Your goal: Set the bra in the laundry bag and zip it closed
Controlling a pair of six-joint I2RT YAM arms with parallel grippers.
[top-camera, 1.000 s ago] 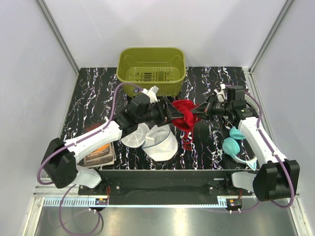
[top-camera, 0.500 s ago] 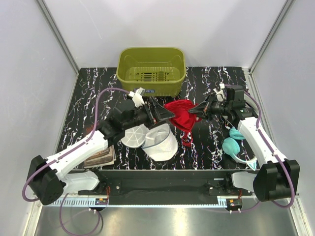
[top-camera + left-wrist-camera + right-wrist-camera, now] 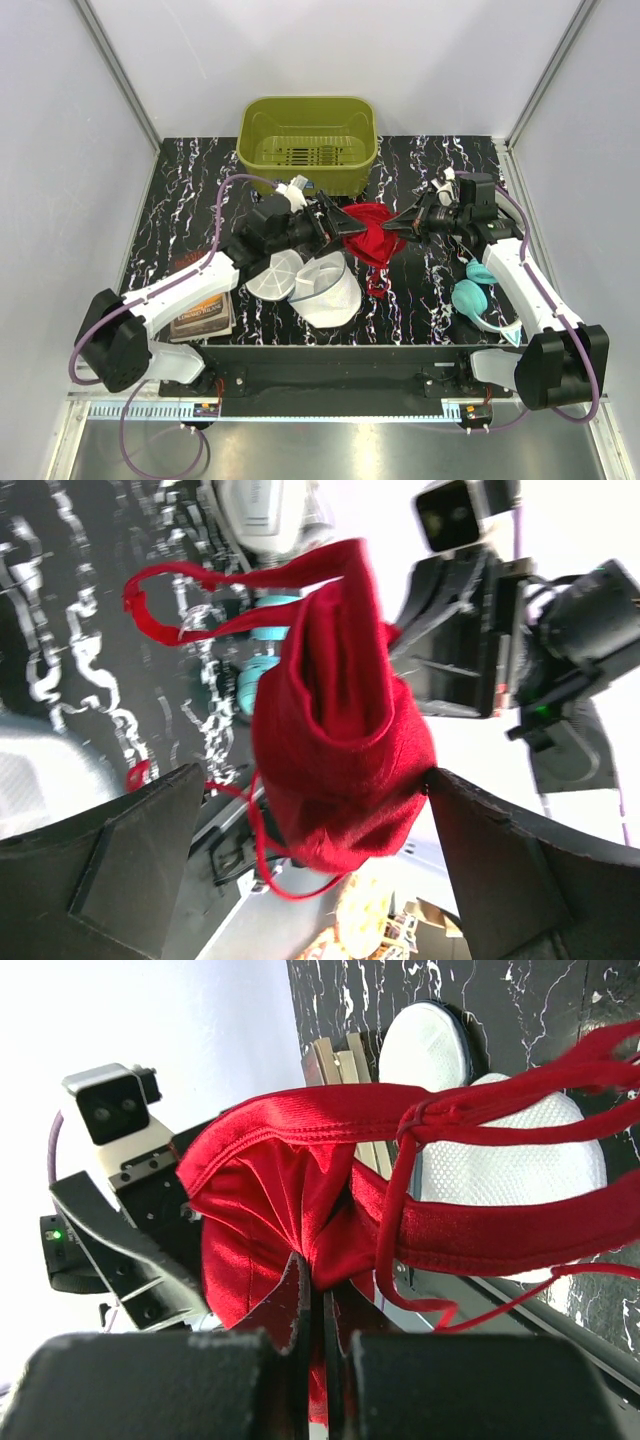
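Bra [image 3: 368, 236] held aloft, pinched between the pressed-together fingers of the right gripper [image 3: 399, 226]; left gripper [image 3: 338, 222] spread wide just beside it, apparently not touching; laundry bag [image 3: 328, 292] lies on the tabletop nearby

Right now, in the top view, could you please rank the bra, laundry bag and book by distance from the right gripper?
1. bra, held in the right gripper, mid-table.
2. laundry bag, toward the near edge.
3. book, at the near-left.

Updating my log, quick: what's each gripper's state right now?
Left gripper: open, jaws spread either side of the small red fabric bra.
Right gripper: shut on the bra.
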